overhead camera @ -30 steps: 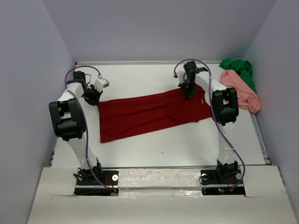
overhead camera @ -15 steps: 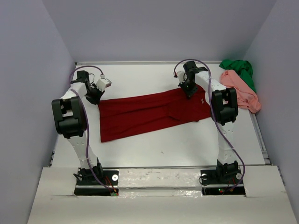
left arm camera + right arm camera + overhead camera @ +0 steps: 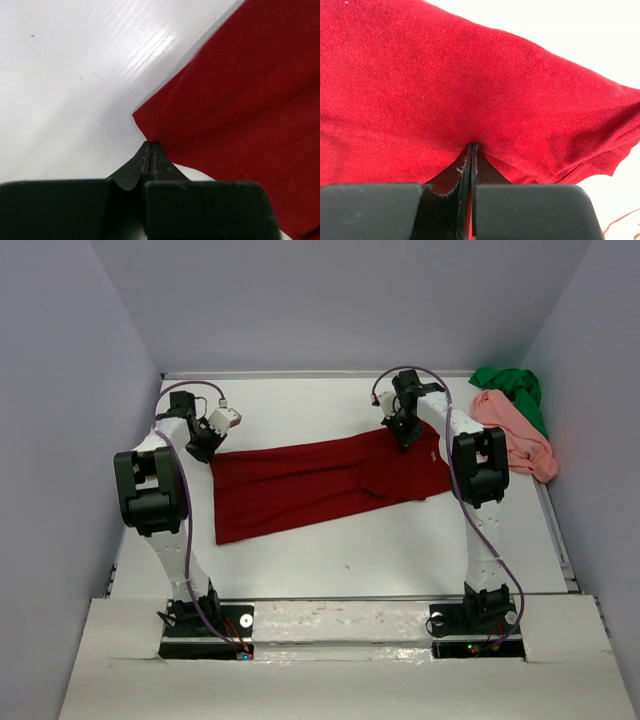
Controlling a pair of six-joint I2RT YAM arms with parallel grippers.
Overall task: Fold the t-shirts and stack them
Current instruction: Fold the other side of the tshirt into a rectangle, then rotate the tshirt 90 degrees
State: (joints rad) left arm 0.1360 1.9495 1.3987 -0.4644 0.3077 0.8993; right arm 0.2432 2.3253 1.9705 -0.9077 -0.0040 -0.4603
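Observation:
The dark red t-shirt (image 3: 320,485) lies spread as a long band across the middle of the table. My left gripper (image 3: 208,447) is shut on its far left corner; the left wrist view shows the shut jaws pinching the cloth edge (image 3: 155,135). My right gripper (image 3: 405,435) is shut on the shirt's cloth inside its edges, near the right end; the right wrist view shows red cloth (image 3: 470,90) clamped between the jaws. The salmon pink t-shirt (image 3: 518,435) and the bright green t-shirt (image 3: 512,388) lie crumpled together at the far right.
The white table (image 3: 300,405) is walled at the back and both sides. The crumpled pile sits against the right wall. Purple cables run along both arms.
My left gripper has moved a little to the right and toward the far edge, drawing the shirt's left corner with it. The right gripper has barely moved.

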